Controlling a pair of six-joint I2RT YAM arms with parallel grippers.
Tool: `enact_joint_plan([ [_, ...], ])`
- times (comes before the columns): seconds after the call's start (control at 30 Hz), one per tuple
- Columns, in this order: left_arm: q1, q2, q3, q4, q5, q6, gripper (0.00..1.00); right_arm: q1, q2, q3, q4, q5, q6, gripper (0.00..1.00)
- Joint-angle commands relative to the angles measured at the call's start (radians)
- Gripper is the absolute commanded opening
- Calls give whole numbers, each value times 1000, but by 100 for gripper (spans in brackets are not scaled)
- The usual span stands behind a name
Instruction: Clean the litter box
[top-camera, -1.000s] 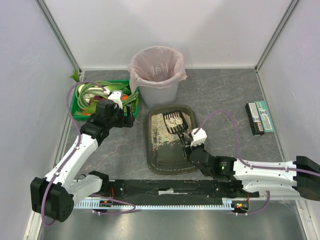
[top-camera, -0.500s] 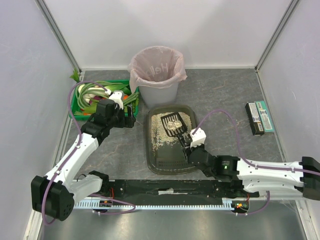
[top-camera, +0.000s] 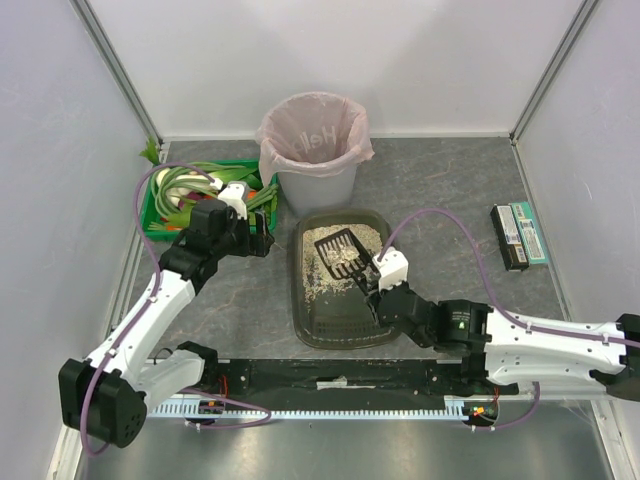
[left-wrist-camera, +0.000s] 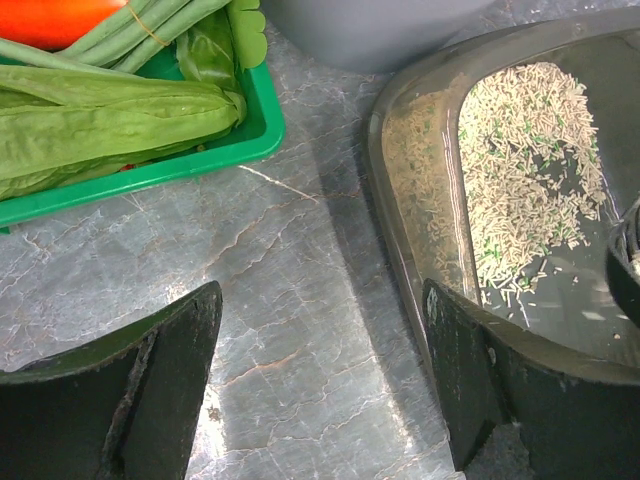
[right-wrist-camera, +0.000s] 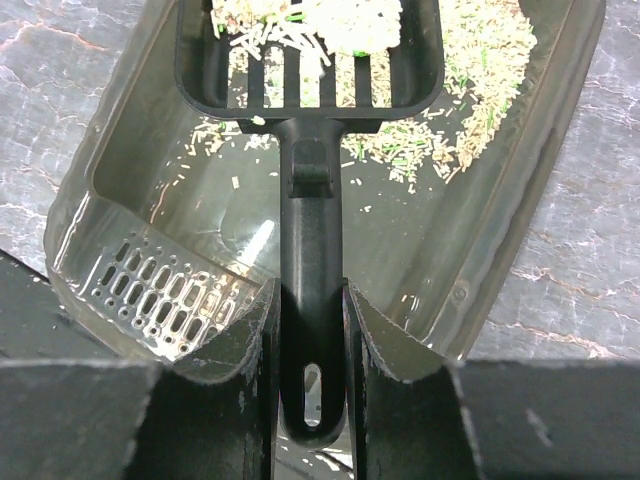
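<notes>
The litter box (top-camera: 335, 322), a dark olive tray, lies mid-table with beige litter (top-camera: 322, 272) in its far half. My right gripper (top-camera: 376, 290) is shut on the handle of a black slotted scoop (top-camera: 340, 252), whose head is over the litter. In the right wrist view the fingers of my right gripper (right-wrist-camera: 310, 300) clamp the scoop's handle (right-wrist-camera: 310, 230), and its head (right-wrist-camera: 310, 60) carries some litter above the litter box (right-wrist-camera: 150, 140). My left gripper (top-camera: 262, 240) is open, and in its wrist view this left gripper (left-wrist-camera: 320, 380) is over bare table beside the litter box's left rim (left-wrist-camera: 400, 200).
A grey bin with a pink bag (top-camera: 312, 150) stands just behind the tray. A green crate of vegetables (top-camera: 200, 190) sits at the back left, its corner (left-wrist-camera: 255, 140) close to my left fingers. A flat dark and teal box (top-camera: 520, 235) lies at the right. Walls enclose three sides.
My right gripper has risen a little, keeping the scoop's head over the litter. The left arm has barely moved.
</notes>
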Motion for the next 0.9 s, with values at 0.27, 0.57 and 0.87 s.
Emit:
enact_joint_plan([
  [0.27,-11,-31,-6,30,9,-25,86,1,-14,140,-137,-7,-53,0],
  [0.57,-14,-52,-9,30,-18,-22,86,-8,8,97,-122,73,12,0],
  [0.87,-14,-66,-9,25,-21,-22,86,-37,141,126,-113,65,-38,0],
])
